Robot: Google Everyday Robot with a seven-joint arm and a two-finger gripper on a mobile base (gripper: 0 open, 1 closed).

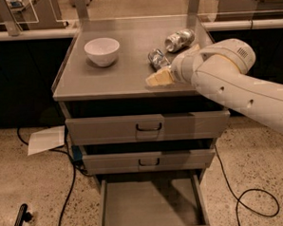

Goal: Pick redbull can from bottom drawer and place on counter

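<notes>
The one counter (120, 74) carries two cans, one slim redbull can (156, 58) and one fatter pale can (179, 39), plus one white bowl (101, 51). There are three drawers: one upper drawer front (109, 130), one middle drawer front (182, 159), and one open bottom drawer (151, 204). One arm (225, 77) ends in one gripper (159, 77), low over the counter's front right.
</notes>
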